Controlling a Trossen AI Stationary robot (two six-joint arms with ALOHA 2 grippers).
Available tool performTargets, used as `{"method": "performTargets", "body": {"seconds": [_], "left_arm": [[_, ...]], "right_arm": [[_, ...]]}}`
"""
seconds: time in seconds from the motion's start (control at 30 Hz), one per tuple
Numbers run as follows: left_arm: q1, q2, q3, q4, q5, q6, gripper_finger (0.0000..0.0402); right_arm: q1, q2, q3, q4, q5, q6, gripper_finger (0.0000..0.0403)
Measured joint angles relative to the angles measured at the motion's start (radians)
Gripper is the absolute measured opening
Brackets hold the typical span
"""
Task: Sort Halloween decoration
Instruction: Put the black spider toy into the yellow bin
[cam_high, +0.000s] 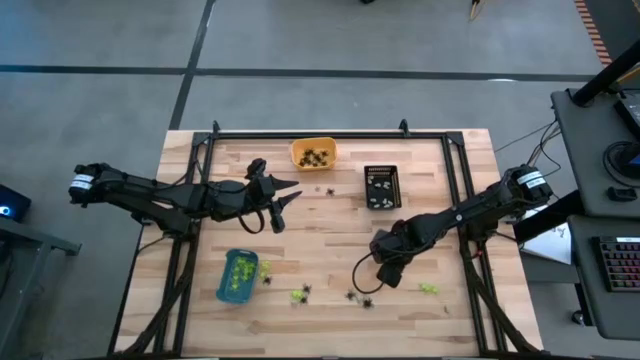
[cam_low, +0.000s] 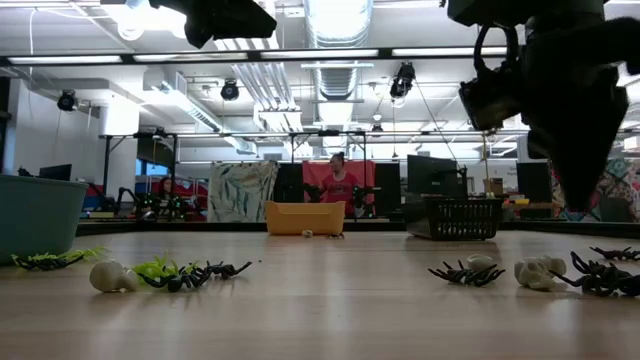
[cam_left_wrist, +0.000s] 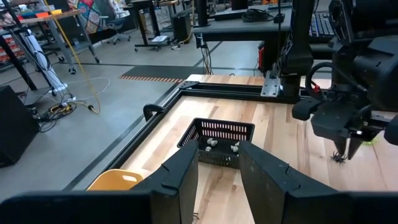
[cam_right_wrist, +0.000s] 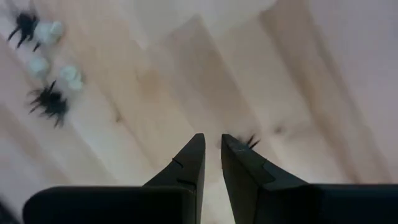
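High view: right gripper (cam_high: 385, 277) hangs over the near right part of the table (cam_high: 330, 215), just beside a small cluster of black spiders (cam_high: 358, 296) toward the near edge. Left gripper (cam_high: 283, 195) waits mid-left, between the orange tray (cam_high: 313, 152) and the blue tray (cam_high: 238, 276), which has lime-green trinkets (cam_high: 239, 270) in it. More green bits (cam_high: 299, 293) lie loose near the blue tray, one green piece (cam_high: 428, 288) right of the right gripper. Black tray (cam_high: 382, 187) sits at the back. Right arm is clearly nearer the spiders.

Low view: right gripper sits just above the tabletop, not touching; spiders and whitish pieces (cam_low: 540, 272) lie below it. Height shows only here.

Left wrist view: left fingers (cam_left_wrist: 180, 174) stand apart with nothing between them, aimed at the black tray, which holds whitish pieces. A dark spider-like bit seems to lie on the table under the right gripper; can't confirm.

Right wrist view: right fingers (cam_right_wrist: 189, 163) are nearly together, narrow gap. Dark legs of a spider (cam_right_wrist: 250, 142) stick out just beside one fingertip; held or merely beneath, cannot tell. Another spider (cam_right_wrist: 48, 102) and white pieces lie well off to the side. Judgement: if empty, the jaws must drop and shift slightly toward that spider.
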Motion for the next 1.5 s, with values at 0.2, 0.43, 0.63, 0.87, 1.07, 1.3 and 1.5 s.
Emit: {"method": "performTargets", "body": {"seconds": [0.2, 0.43, 0.63, 0.87, 1.07, 1.3, 1.5], "left_arm": [[0.000, 0.000, 0.000, 0.000, 0.000, 0.000, 0.0100], [0.000, 0.000, 0.000, 0.000, 0.001, 0.000, 0.0100], [0.000, 0.000, 0.000, 0.000, 0.001, 0.000, 0.0100], [0.000, 0.000, 0.000, 0.003, -0.009, 0.000, 0.0100], [0.001, -0.001, 0.000, 0.013, -0.012, 0.000, 0.0100], [0.001, -0.001, 0.000, 0.020, -0.013, 0.000, 0.0100], [0.001, -0.001, 0.000, 0.021, -0.015, 0.000, 0.0100]], "right_arm": [[0.002, 0.000, 0.000, 0.003, 0.033, 0.101, 0.0077], [-0.006, 0.001, -0.004, -0.066, 0.038, 0.106, 0.0157], [0.035, 0.001, -0.010, -0.056, 0.031, 0.138, 0.0158], [0.087, 0.040, -0.010, 0.023, 0.046, 0.187, 0.0133], [0.093, 0.132, -0.003, 0.018, 0.043, 0.187, 0.0128], [0.094, 0.153, 0.012, 0.005, 0.049, 0.159, 0.0127], [0.093, 0.147, 0.051, -0.093, 0.114, 0.135, 0.0115]]}}
